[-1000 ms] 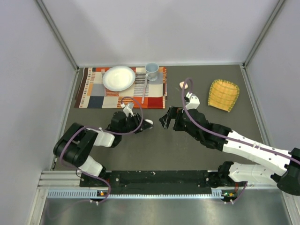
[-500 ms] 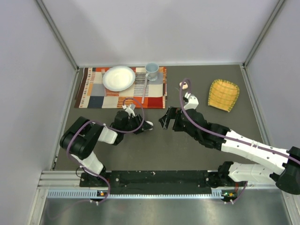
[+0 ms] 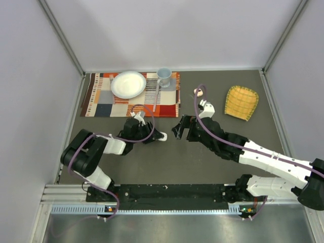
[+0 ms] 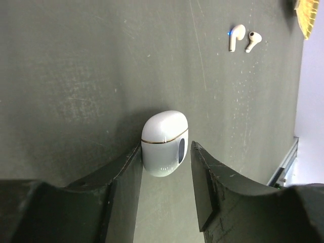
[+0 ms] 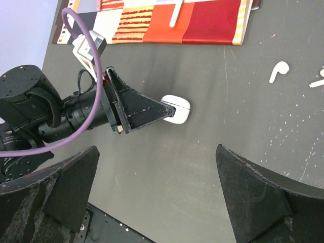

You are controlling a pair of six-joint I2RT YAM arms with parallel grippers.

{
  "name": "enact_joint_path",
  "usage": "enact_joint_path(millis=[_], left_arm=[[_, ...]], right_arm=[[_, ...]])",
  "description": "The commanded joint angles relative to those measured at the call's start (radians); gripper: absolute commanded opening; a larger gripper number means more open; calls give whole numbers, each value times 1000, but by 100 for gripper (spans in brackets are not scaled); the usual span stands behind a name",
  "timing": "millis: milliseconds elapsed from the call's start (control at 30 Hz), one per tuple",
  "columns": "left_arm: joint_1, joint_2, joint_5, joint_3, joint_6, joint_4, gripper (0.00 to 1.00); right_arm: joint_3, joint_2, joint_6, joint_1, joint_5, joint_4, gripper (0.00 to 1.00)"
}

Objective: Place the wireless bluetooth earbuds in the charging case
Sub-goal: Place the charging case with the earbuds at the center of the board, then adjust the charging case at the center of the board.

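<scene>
The left gripper [image 4: 165,149] has its jaws barely released around the charging case [image 4: 163,132]: 1 finger seems to touch its side, and the other shows a sliver of gap. The case sits shut on the dark table [image 4: 76,76]. Well beyond the case lie 2 earbuds [image 4: 236,37], side by side. The right gripper [image 5: 157,152] hangs near the case, its jaws spread wide and empty. My judgement: part the left fingers evenly, then draw straight back from the case so neither drags it, because the lid needs opening before any bud goes in.
</scene>
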Motion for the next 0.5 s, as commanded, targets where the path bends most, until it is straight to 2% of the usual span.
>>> enact_joint_path(millis=[0,133,267,467], left_arm=[[11,-74,-107,18,82,-152,49],[11,-165,-193,29,142,-280,52],[11,-254,-264,23,190,-361,53],[11,-488,-345,-23,230,-439,53]], right_arm=[[4,-8,-20,-19,2,6,99],[1,-6,-20,-39,-8,-3,99],[1,7,-20,-91,-84,-5,99],[1,12,-43,-203,-104,-37,99]])
